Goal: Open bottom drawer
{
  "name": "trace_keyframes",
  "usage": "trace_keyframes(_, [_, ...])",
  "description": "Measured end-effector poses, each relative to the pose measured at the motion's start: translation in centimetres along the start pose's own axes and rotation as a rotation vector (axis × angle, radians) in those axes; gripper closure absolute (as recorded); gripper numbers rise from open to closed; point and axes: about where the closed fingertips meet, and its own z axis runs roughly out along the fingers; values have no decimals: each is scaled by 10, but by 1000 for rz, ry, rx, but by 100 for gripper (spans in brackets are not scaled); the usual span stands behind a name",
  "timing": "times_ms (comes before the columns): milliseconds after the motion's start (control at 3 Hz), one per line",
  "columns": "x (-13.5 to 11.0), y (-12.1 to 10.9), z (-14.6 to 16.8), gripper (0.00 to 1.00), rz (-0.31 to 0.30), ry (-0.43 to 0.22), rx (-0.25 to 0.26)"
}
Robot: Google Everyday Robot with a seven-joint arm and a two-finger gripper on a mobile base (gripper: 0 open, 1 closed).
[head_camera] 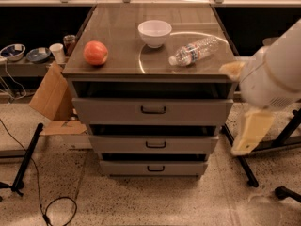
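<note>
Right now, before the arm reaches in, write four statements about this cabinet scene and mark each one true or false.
1. The bottom drawer has the narrowest front of the three. True.
2. The gripper is on the bottom drawer's handle. False: it hangs to the right of the cabinet, apart from every drawer front.
3. The water bottle stands upright. False: it lies on its side on the cabinet top.
4. The apple sits to the left of the white bowl. True.
</note>
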Motion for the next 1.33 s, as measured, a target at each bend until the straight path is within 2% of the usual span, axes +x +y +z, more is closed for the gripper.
trace_keyframes(333, [-19, 22, 68, 0, -95, -48, -27])
trace_keyframes(667, [-44, 63, 184, 0, -194, -81, -95])
trace_keyframes(1333, [-62, 112, 332, 0, -253, -104, -142])
